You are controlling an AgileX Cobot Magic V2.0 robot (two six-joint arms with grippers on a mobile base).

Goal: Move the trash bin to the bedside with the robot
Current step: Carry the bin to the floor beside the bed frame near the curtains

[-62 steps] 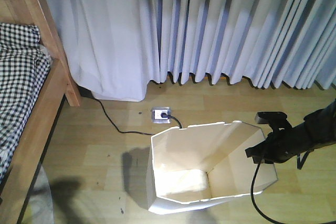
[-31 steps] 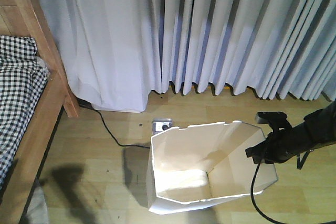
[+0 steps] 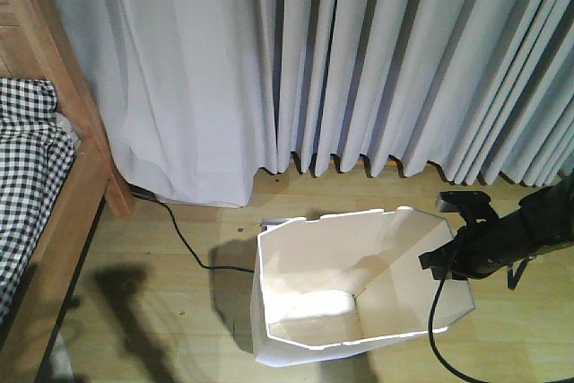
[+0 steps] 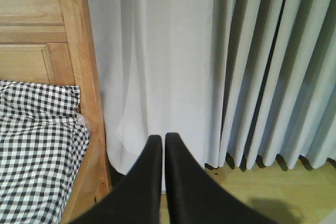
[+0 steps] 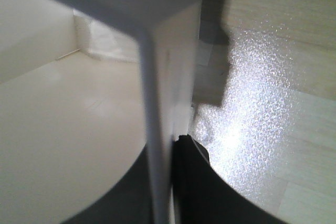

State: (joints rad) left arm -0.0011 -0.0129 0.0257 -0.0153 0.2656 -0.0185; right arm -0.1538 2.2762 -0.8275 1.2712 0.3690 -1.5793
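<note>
Pale grey-white curtains (image 3: 377, 60) hang in deep folds across the whole back, their hems just reaching the floor (image 3: 152, 257) of light wood-look planks. At the left the cloth bulges out in one broad, smooth fold. A thin black cord (image 3: 179, 232) comes out from under that fold and runs right across the planks. Only the top edge of a small white socket (image 3: 272, 220) shows. Dark shadows lie on the floor at lower left. In the right wrist view the floor shows a bright, glossy glare.

Smooth plastic trash bin (image 3: 323, 248), glossy wood floor (image 3: 117, 248), cloth curtains (image 3: 359, 60), wooden bed frame (image 3: 81, 114).
</note>
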